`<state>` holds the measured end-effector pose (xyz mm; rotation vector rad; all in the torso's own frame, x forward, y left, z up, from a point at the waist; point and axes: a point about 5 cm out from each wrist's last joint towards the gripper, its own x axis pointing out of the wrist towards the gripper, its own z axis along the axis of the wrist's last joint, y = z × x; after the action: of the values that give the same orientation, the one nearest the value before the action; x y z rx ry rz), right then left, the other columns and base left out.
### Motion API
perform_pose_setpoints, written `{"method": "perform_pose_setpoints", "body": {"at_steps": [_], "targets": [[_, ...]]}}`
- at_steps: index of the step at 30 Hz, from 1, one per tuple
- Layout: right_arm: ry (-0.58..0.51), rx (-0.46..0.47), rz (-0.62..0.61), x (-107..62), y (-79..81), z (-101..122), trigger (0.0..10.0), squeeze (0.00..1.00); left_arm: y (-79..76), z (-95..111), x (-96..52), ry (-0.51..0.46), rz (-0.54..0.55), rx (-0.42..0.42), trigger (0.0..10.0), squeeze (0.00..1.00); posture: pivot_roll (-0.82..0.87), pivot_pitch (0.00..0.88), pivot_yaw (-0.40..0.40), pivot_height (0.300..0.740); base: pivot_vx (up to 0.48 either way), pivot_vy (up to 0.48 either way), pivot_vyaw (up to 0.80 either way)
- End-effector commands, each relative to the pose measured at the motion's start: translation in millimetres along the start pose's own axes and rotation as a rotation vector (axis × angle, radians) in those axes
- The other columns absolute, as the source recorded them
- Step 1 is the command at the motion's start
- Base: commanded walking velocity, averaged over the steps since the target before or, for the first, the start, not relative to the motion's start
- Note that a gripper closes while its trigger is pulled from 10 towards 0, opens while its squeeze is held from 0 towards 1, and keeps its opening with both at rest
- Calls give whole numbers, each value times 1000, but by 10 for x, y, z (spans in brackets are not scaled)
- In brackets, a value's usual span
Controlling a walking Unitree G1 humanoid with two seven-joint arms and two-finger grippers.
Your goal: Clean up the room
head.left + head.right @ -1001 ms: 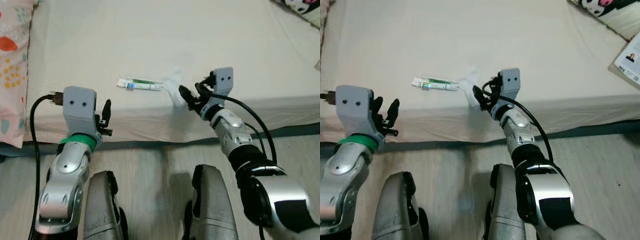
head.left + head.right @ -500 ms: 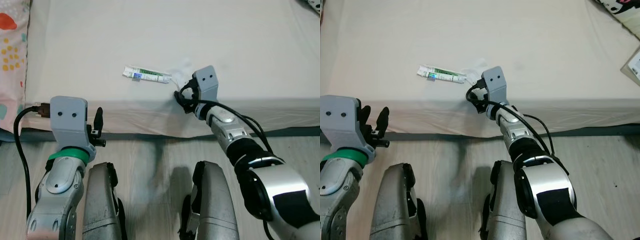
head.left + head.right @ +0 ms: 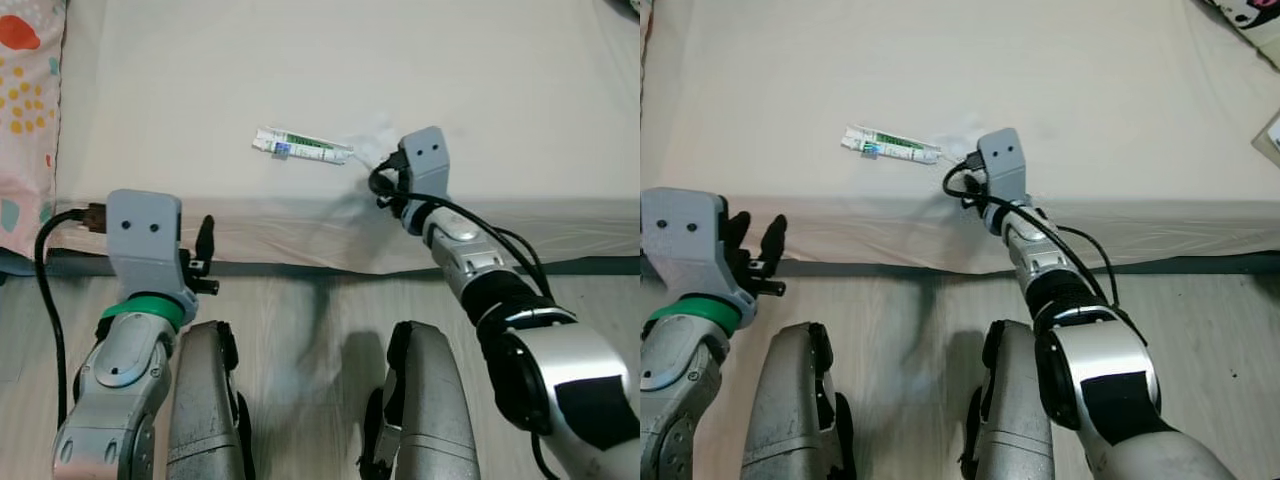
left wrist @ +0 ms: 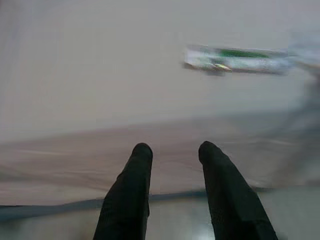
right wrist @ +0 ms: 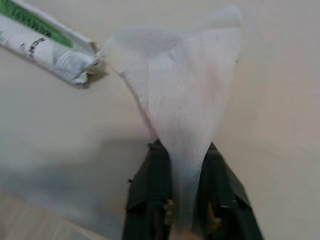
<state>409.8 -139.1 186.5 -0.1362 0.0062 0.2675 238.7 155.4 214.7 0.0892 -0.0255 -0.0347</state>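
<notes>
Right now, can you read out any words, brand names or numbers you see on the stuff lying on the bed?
Green and white tube on the bed: carries print, too small and blurred to read.
White tissue held in the right pincer: no text.
Nothing else legible.

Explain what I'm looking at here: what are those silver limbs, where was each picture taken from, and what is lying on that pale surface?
This is a humanoid robot looking down at itself. Two pictures come from cameras in its head, showing its silver arms reaching toward a bed. The other two come from cameras on its wrists, looking along each pincer's black fingers. On the sheet lie a white and green tube and, beside it, a white tissue. The right pincer is closed on the tissue's narrow end, which runs between its fingers. The left pincer hangs open by the bed's edge, holding nothing. A patterned pillow lies on the robot's far left.
</notes>
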Motion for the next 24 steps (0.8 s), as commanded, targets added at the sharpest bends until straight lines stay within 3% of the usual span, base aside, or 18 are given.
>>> {"method": "perform_pose_setpoints", "body": {"at_steps": [1, 4, 6, 8, 9, 10, 14, 17, 20, 21, 24], "targets": [[52, 28, -15, -47, -53, -139, 0, 0, -66, -44, -39, 34, -85, -26, 10000, 0, 243, 352, 13, 517, 0, 0, 0], [45, 36, -15, -49, -75, -123, 0, 0, -109, -47, -50, 42, -151, -49, 10000, 0, 231, 333, 11, 517, 0, 0, 0], [36, 49, -18, -55, -129, -93, 0, 0, -196, -50, -84, 63, -315, -90, 10000, 0, 204, 293, 9, 517, 0, 0, 0], [36, 49, -18, -55, -129, -93, 0, 0, -196, -50, -84, 63, -315, -90, 10000, 0, 204, 293, 9, 517, 0, 0, 0], [23, 52, -17, -59, -165, -63, 0, 0, -242, -34, -99, 56, -424, -91, 10000, 0, 174, 252, 3, 517, 0, 0, 0], [16, 52, -15, -59, -175, -50, 0, 0, -250, -25, -95, 47, -448, -83, 10000, 0, 174, 252, 3, 517, 0, 0, 0], [-35, 47, -2, -55, -203, 40, 0, 0, -226, 26, -52, 9, -464, -75, 10000, 0, 153, 220, -1, 517, 0, 0, 0], [-215, 24, 8, -72, -259, 298, 0, 0, -168, 172, 25, -79, -444, -97, 10000, 0, 121, 182, -3, 517, 0, 0, 0], [-299, 28, 5, -106, -265, 379, 0, 0, -167, 220, 58, -108, -436, -106, 10000, 0, 102, 164, -2, 517, 0, 0, 0], [-405, 59, 6, -190, -237, 432, 10000, 0, -176, 272, 122, -145, -413, -116, 10000, 0, 62, 134, 0, 517, 0, 0, 0], [-479, 134, -5, -388, -125, 362, 10000, 0, -198, 280, 227, -169, -347, -132, 10000, 0, 34, 115, 2, 517, 0, 0, 0]]}}
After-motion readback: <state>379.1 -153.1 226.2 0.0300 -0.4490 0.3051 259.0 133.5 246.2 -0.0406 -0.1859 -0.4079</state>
